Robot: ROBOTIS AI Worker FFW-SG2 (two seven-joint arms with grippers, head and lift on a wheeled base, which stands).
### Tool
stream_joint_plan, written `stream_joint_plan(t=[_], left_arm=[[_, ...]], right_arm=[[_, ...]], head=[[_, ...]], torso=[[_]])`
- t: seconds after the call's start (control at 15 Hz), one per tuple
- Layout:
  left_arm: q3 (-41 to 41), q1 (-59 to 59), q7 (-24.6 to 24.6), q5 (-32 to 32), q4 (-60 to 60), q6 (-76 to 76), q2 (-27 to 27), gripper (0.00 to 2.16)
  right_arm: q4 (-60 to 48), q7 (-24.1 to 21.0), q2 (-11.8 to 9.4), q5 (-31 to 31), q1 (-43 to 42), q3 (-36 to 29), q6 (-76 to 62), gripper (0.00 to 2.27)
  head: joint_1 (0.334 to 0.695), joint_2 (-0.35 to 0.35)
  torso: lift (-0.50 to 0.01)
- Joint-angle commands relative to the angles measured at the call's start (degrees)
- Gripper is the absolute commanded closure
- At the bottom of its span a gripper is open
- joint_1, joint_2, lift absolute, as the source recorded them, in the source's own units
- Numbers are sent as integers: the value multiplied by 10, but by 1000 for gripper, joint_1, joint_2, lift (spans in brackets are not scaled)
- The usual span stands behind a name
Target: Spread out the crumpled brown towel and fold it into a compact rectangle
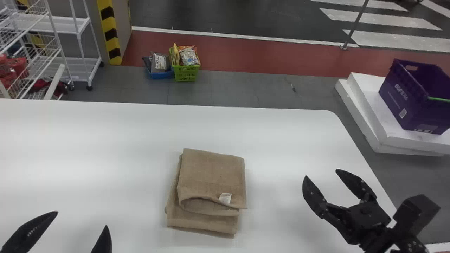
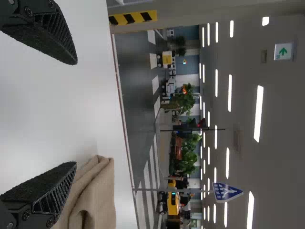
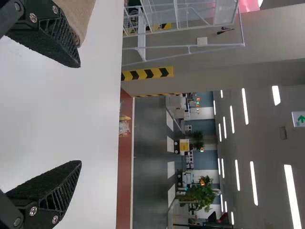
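The brown towel (image 1: 212, 175) lies folded into a layered, roughly rectangular stack on the white table, its lower layers sticking out toward the near side and a small white tag on its upper fold. Off to its left, at the near edge of the head view, my left gripper (image 1: 82, 220) is open and empty. My right gripper (image 1: 321, 174) stands apart from the towel on the right, also open with nothing held. In the left wrist view, the towel (image 2: 95, 195) is beyond one finger of the left gripper (image 2: 76, 113). The right wrist view has the towel (image 3: 78, 16) behind a finger of the right gripper (image 3: 81, 113).
The white table (image 1: 88, 140) has its right edge close beside my right gripper. Past that edge, a purple crate (image 1: 407, 102) rests on white slabs (image 1: 379, 123). Wire shelving (image 1: 38, 45) and small filled baskets (image 1: 185, 73) stand on the floor beyond the far edge.
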Motion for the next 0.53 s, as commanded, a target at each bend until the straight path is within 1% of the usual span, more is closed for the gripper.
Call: stream_joint_plan(t=[0.0,0.47], left_arm=[[4,-2,0,3,2,1,-1,53],[16,-3,0,17,7,-8,-1,53]], right_arm=[[7,0,2,0,-1,3,-8,97],[8,1,2,1,-2,9,-14,97]], head=[[695,-156],[695,-124]], torso=[[-127],[-127]])
